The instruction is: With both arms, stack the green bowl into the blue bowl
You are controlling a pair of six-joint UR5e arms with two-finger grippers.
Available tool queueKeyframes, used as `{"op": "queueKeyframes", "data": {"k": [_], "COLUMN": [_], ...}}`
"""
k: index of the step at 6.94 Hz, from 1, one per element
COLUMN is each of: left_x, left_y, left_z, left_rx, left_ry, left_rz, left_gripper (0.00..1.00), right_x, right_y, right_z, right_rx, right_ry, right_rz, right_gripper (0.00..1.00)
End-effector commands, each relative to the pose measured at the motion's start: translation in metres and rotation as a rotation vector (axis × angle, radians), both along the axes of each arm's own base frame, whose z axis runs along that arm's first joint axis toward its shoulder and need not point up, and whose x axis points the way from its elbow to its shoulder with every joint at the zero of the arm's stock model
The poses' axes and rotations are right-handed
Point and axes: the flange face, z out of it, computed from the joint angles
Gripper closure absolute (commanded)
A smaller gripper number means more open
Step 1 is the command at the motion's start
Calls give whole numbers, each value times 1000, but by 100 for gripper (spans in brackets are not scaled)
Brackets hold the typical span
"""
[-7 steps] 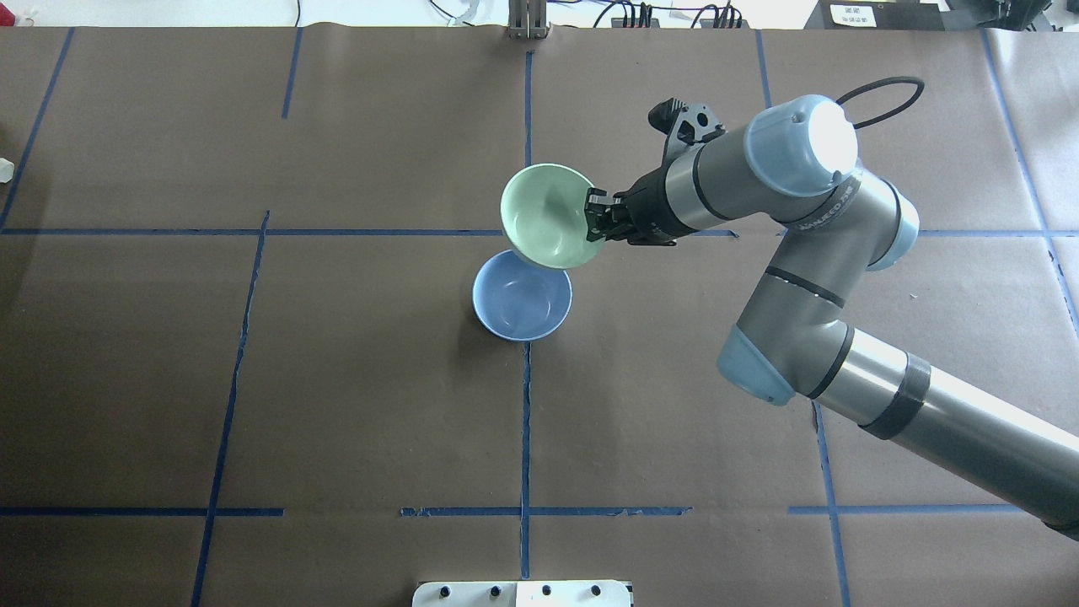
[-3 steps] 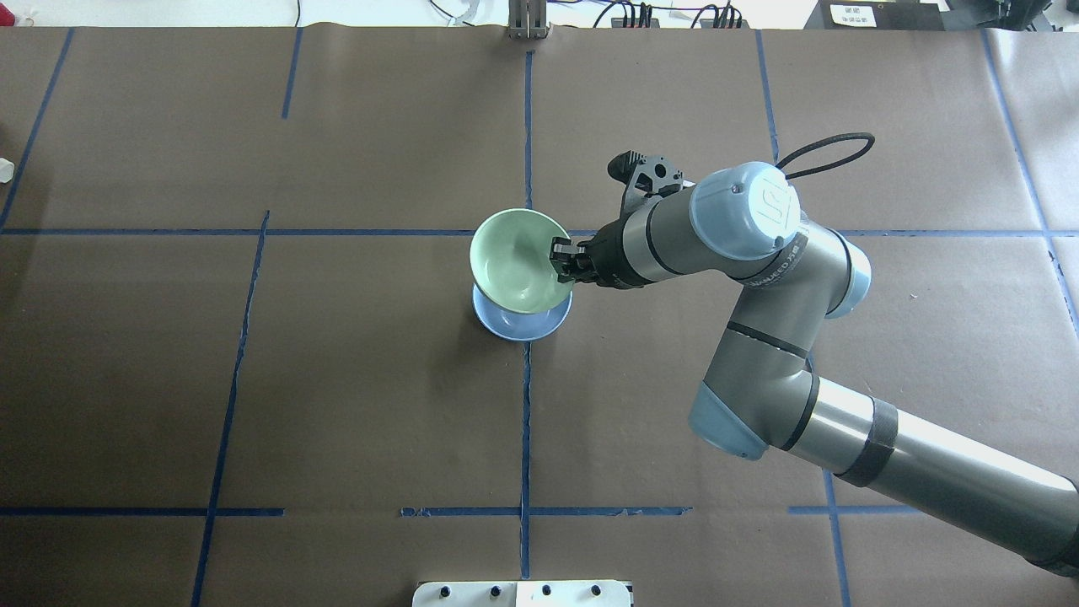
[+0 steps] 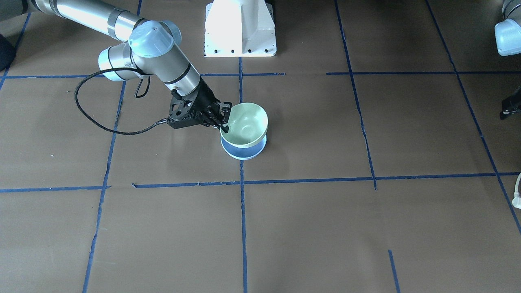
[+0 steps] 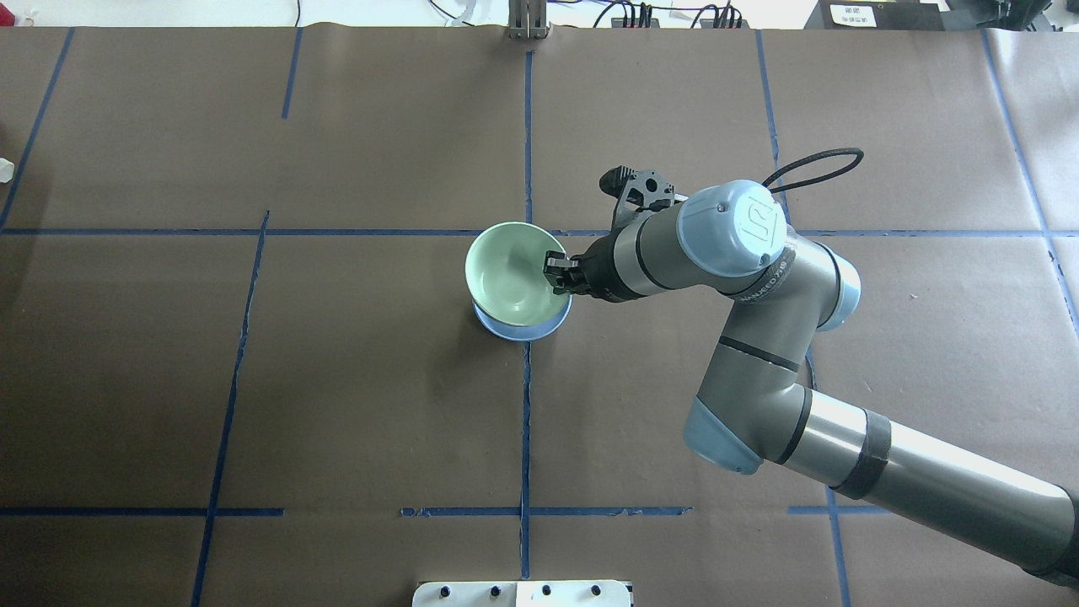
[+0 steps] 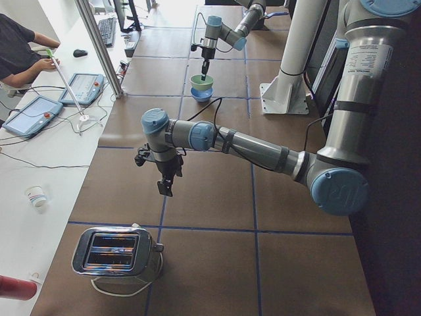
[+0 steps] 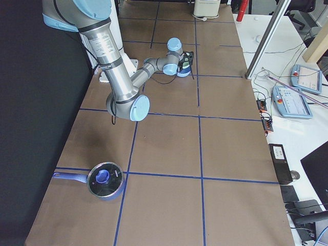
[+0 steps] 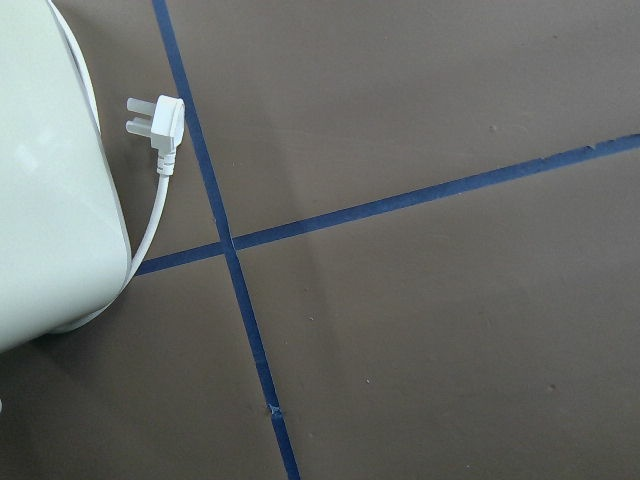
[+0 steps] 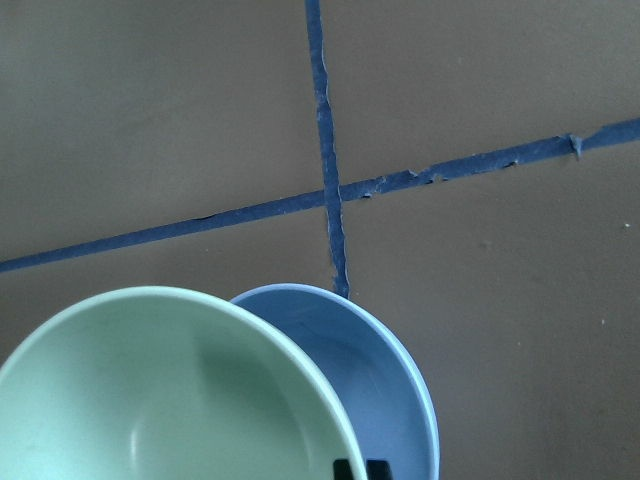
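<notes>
Right gripper (image 4: 556,275) check: fingers are clamped on the rim of the green bowl (image 4: 508,271), one finger inside the wall and one outside it. The pinched stretch of rim is the one closest to the wrist; the rest of the bowl extends away from the fingertips. I see the bowl tipped, the gripped side of the rim sitting higher than the far side.

The blue bowl (image 4: 524,333) sits directly under the fingertips on the table (image 4: 337,379). From overhead only a thin crescent of it shows past the green bowl's edge. In the right wrist view the blue rim curves out just beyond the fingertips, beside the green bowl. The green bowl's lower part is inside the blue bowl's mouth, its rim well above the blue rim. I cannot tell whether the two bowls are touching.

A crossing of blue tape lines (image 4: 524,421) lies beyond the bowls from the fingers.

The left gripper (image 5: 164,186) hangs over the table far from both bowls, fingers pointing down, with a toaster (image 5: 113,251) near them. Its fingers are spread. Its wrist camera shows a white plug (image 7: 158,122) on the paper.
</notes>
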Motion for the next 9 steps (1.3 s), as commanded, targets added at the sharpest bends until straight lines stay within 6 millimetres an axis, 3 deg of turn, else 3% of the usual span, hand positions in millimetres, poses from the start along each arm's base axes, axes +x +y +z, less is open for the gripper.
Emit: {"op": "queueKeyframes", "data": {"k": [1, 4, 5, 7, 8, 9], "left_x": [-3, -3, -3, -21, -25, -35], "left_y": [-1, -2, -1, -2, -2, -2], "left_z": [0, -2, -1, 11, 16, 17], "left_rx": [-1, 3, 1, -23, -32, -35], "left_ry": [0, 2, 2, 6, 5, 6], "left_rz": [-6, -6, -6, -35, -41, -59], "left_gripper": [0, 0, 0, 0, 0, 0], "right_x": [0, 8, 20, 72, 106, 151], "right_y": [0, -5, -10, -34, -49, -72], "right_z": [0, -2, -7, -3, 7, 34], "right_rx": [-1, 1, -19, -4, 77, 104], "right_ry": [3, 0, 33, 178, 247, 273], "right_rz": [1, 15, 28, 17, -19, -73], "right_gripper": [0, 0, 0, 0, 0, 0]}}
